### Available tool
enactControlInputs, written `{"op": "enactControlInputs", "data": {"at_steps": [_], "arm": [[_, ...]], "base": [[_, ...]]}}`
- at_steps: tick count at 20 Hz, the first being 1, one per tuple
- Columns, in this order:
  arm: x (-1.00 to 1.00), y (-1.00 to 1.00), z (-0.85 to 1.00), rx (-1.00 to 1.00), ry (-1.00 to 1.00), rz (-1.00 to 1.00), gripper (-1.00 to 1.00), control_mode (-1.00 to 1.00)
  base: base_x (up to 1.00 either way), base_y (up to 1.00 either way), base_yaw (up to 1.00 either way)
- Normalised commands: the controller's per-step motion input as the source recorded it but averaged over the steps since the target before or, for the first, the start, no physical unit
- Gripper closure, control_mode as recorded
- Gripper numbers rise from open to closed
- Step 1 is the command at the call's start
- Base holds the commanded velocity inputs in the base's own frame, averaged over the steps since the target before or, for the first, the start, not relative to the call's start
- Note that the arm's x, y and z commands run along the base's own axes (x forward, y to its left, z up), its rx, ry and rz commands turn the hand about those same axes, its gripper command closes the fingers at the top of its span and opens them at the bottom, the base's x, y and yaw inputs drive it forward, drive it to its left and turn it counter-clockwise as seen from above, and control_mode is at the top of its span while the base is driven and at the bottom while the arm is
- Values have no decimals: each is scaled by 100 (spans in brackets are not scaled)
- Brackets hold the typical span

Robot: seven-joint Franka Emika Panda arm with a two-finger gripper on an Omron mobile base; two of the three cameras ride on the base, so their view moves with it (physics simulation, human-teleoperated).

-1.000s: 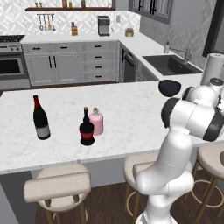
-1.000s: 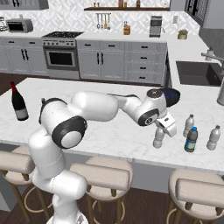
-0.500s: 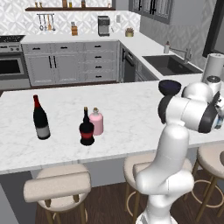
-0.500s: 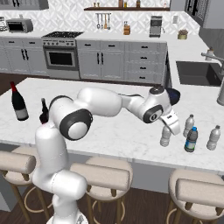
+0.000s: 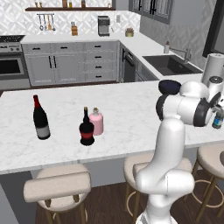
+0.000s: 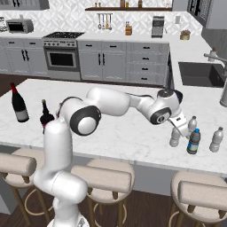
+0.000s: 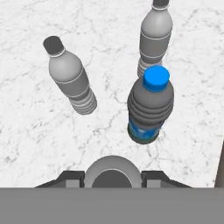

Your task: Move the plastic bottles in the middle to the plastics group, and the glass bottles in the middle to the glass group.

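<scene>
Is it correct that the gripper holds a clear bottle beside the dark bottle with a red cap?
Not quite: the dark bottle has a blue cap, as the hand view shows. The gripper does hold a clear bottle, right beside it.

Bottles [image 6: 193, 141] on marble counter [image 6: 119, 133]

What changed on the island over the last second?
The gripper, jaws shut on a clear bottle, carried it sideways along the counter, closer to the blue-capped bottle and the two other clear bottles beside it. Nothing was taken hold of or let go. Those bottles, the pink bottle, the squat dark bottle and the wine bottle stayed put.
</scene>
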Motion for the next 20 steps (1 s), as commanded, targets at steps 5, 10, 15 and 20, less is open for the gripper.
{"op": "enactControlInputs", "data": {"at_steps": [5, 10, 15, 20], "arm": [[16, -4, 0, 0, 1, -3, 100, -100], [24, 0, -1, 0, 5, -5, 100, -100], [24, 0, -10, 0, 7, -7, 100, -100], [14, 0, -1, 0, 4, -6, 100, -100]], "base": [[0, 0, 0], [0, 0, 0], [0, 0, 0], [0, 0, 0]]}}
